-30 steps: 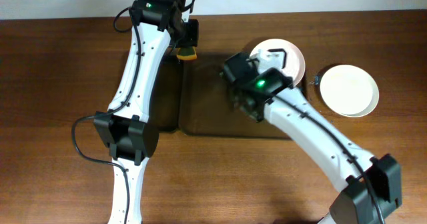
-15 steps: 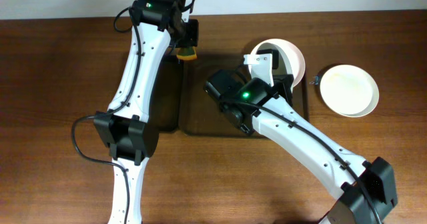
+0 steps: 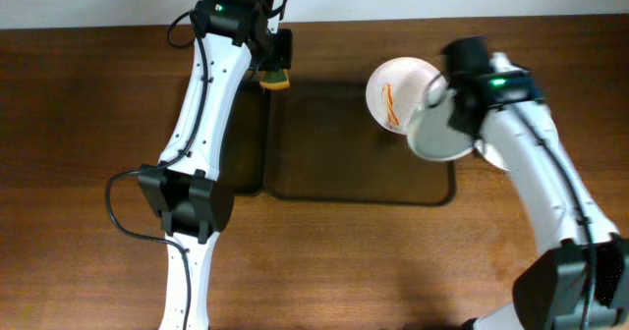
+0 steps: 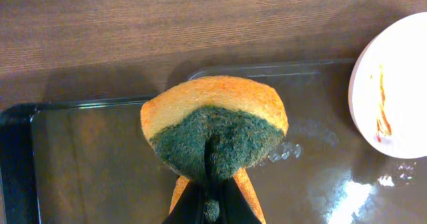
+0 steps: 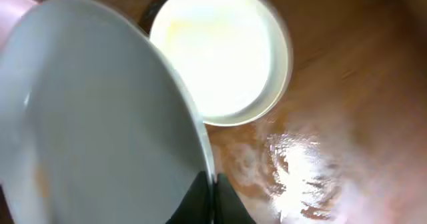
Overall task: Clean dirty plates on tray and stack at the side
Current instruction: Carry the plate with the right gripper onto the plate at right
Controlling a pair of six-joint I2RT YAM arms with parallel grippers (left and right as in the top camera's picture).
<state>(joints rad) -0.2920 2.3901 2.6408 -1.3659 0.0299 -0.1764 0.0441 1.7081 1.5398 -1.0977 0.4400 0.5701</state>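
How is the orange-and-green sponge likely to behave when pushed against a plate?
Probably soft: the sponge creases where the left tool pinches it, so it should squash. Likely light, since a narrow pinch holds it up. Its fuzzy green face looks rough, so it may drag rather than slip.

A two-layer sponge (image 4: 213, 127), orange foam backed with dark green scouring pad, sits at the middle of the view, pinched from below by the left gripper (image 4: 212, 199), whose jaws are closed on its lower edge. Behind the sponge to the left lies a narrow black tray (image 4: 87, 164). To the right of the sponge spreads a dark brown glossy tray (image 4: 313, 104) with wet droplets. Far right of the sponge, a round white plate (image 4: 393, 91) carries an orange-red sauce streak. Above the sponge runs the brown wooden table (image 4: 167, 24).
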